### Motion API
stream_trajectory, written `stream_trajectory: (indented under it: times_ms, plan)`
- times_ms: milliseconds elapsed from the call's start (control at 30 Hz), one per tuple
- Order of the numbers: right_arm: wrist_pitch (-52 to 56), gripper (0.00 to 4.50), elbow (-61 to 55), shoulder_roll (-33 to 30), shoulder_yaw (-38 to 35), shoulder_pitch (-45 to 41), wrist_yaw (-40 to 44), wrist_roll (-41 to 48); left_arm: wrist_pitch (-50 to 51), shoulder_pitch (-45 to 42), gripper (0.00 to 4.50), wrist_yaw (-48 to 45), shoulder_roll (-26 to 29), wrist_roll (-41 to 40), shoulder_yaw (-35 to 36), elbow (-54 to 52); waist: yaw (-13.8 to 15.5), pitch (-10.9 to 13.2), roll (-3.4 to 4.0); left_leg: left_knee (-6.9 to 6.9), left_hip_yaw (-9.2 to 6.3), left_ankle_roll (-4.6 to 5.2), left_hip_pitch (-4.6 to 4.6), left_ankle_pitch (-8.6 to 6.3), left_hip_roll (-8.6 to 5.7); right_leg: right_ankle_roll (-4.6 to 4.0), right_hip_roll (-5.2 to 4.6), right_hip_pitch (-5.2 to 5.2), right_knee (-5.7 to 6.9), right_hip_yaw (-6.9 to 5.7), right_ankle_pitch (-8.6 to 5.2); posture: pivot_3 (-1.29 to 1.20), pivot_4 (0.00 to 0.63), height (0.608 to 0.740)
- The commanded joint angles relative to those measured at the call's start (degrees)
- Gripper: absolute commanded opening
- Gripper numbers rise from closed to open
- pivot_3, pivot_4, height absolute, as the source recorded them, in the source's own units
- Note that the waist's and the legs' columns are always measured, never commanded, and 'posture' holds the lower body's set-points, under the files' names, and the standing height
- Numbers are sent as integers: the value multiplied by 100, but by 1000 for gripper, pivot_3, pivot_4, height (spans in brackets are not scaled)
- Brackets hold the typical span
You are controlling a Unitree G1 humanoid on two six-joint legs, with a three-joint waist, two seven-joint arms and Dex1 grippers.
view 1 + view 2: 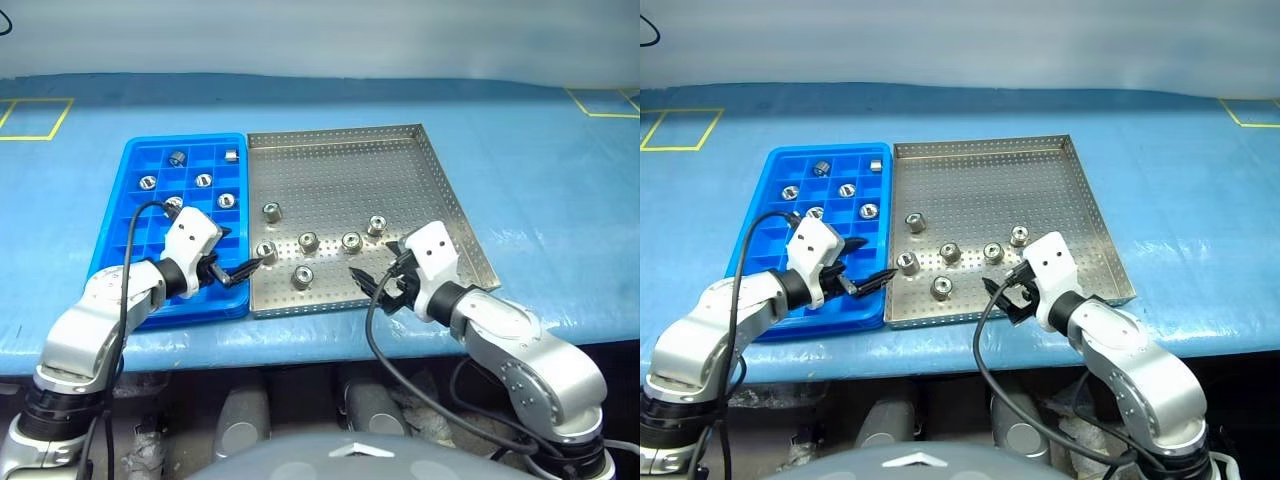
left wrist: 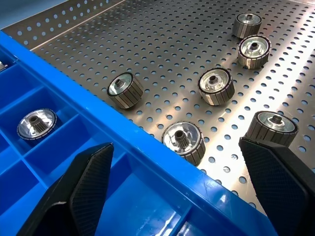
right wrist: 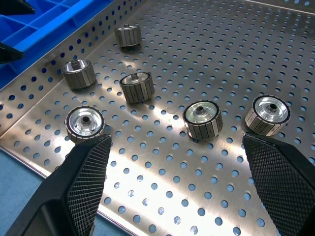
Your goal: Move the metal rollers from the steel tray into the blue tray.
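While both grippers hang spread and empty at the near edge, six metal rollers (image 1: 302, 277) wait in the steel tray (image 1: 440, 180).

Nearest, the left gripper (image 1: 243, 267) straddles the rim where the blue tray (image 1: 135, 165) meets the steel one, its tips just beside the roller at that edge (image 1: 265, 251); the right gripper (image 1: 372, 279) points in over the near rim toward the middle ones. Each roller sits with its axis roughly upright. Farther off, six already lie in blue compartments on the blue worktop (image 1: 540, 170).
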Motion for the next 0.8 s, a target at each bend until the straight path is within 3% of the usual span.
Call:
stream_trajectory:
  times_ms: [33, 800]
  plan:
    - [-106, 4500, -90, -58, 25, -30, -118, -148, -146, -45, 4487, 74, -19, 67, 114, -253, 6, 0, 0, 0, 0, 0, 0, 0, 0, 0, 0, 0, 0, 0, 0, 35, 150, 740]
    - [-641, 4500, -26, -92, 205, -37, 65, -245, -236, 19, 4487, 22, 36, 24, 181, -252, 52, 0, 0, 0, 0, 0, 0, 0, 0, 0, 0, 0, 1, 0, 0, 47, 150, 740]
